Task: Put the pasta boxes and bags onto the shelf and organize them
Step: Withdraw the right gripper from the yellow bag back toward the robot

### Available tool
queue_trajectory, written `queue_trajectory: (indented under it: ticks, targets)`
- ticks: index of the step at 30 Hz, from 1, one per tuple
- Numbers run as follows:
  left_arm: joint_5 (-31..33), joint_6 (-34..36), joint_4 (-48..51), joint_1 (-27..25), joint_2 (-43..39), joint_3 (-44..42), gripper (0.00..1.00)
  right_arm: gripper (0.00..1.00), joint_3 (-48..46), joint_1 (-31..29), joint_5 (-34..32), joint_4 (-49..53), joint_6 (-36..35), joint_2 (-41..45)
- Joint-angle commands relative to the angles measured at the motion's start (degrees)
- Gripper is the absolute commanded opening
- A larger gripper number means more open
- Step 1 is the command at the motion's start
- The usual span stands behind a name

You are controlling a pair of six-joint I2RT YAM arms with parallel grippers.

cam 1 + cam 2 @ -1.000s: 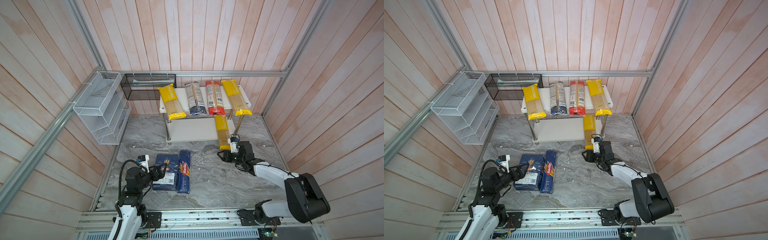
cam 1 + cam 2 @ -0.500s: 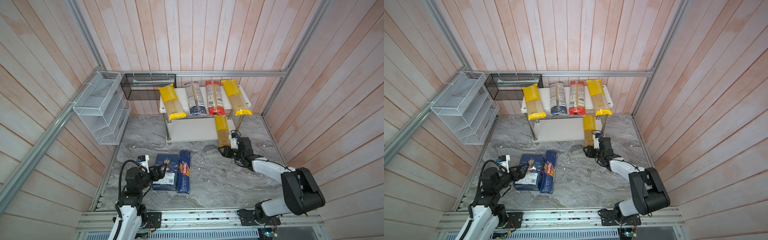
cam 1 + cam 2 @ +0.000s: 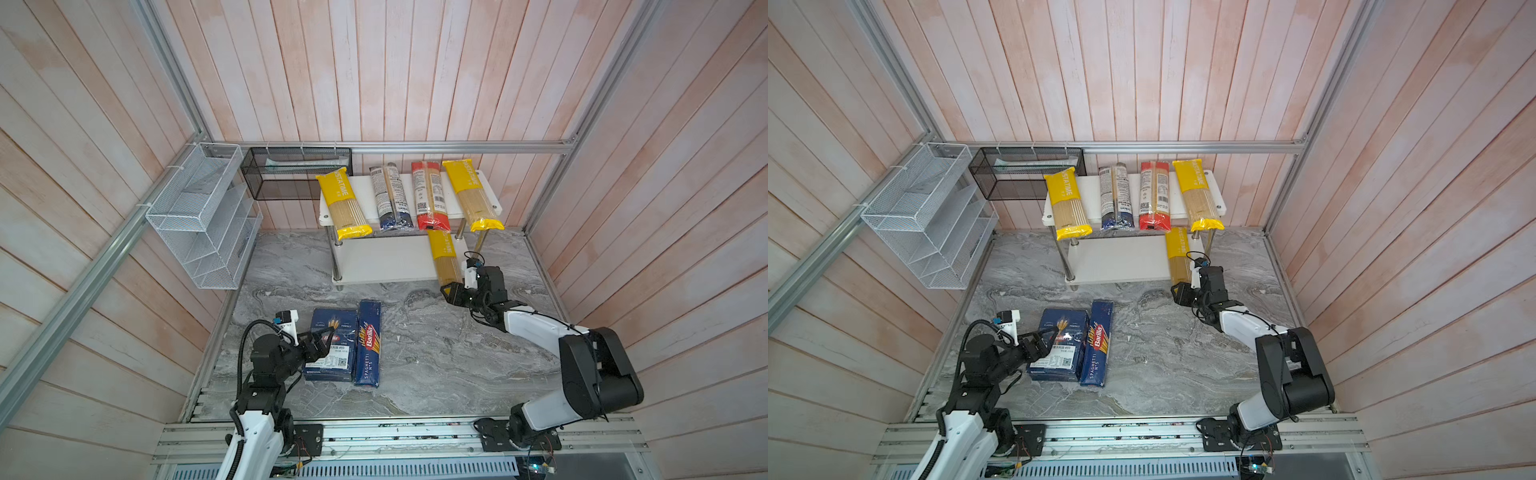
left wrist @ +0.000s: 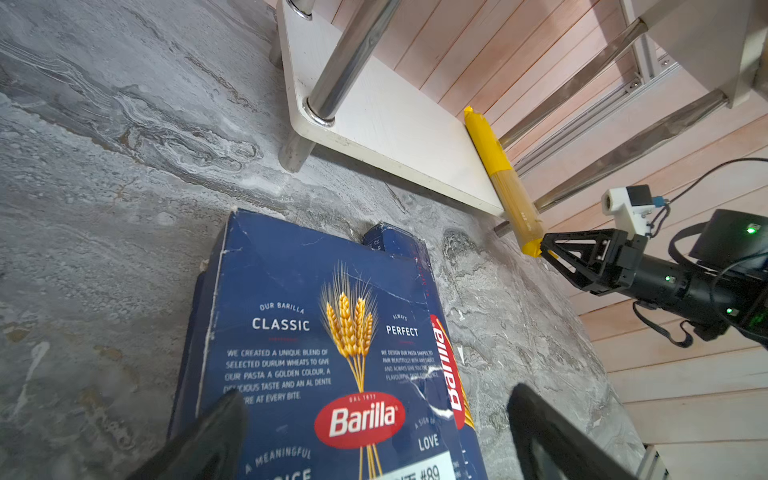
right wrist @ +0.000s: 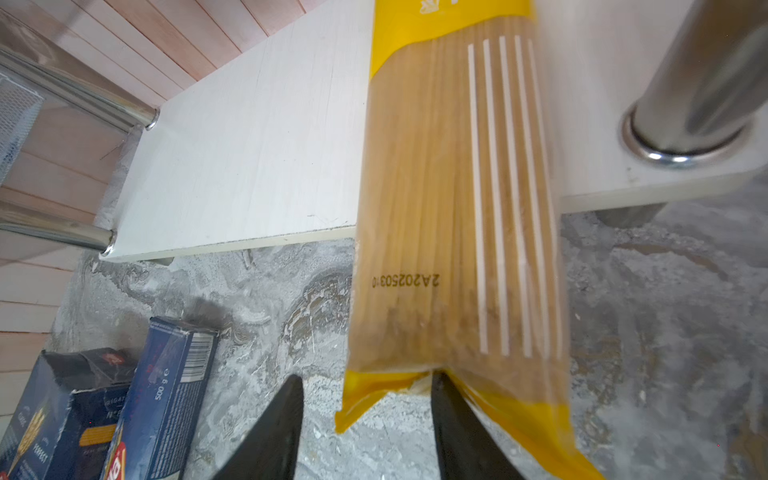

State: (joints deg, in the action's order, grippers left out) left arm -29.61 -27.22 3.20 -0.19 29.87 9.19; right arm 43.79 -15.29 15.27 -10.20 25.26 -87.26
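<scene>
Hovering over wide Barilla box (image 4: 291, 291) on table (image 3: 436, 353), left gripper (image 4: 376, 395) fingers spread, contact hard to judge. Jaws of right gripper (image 5: 368, 376) parted at yellow bag (image 5: 453, 187) crimped end, one finger touching, no pinch. Bag lies on shelf (image 5: 249, 145) lower board, far end hidden beneath top board.

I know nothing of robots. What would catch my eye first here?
Probably the colourful row on top of the shelf at the back: a yellow bag, a dark blue bag, a red bag and a second yellow bag. A third yellow bag sticks out from the lower board, with the right gripper at its end. In front, a wide blue box and a narrow blue box lie side by side by the left gripper.
</scene>
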Motion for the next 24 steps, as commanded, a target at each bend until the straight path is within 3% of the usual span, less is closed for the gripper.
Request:
queue_trajectory:
  ticks: [1,24]
  targets:
    - [-0.1,0.14,0.01,-0.25,-0.59,-0.89,1.0,0.51,1.74,0.68,-0.66,1.05,-1.0,-0.81]
    - [-0.28,0.19,0.14,-0.26,-1.49,-1.08,1.0,0.51,9.99,1.64,0.7,4.82,-3.23,-5.98]
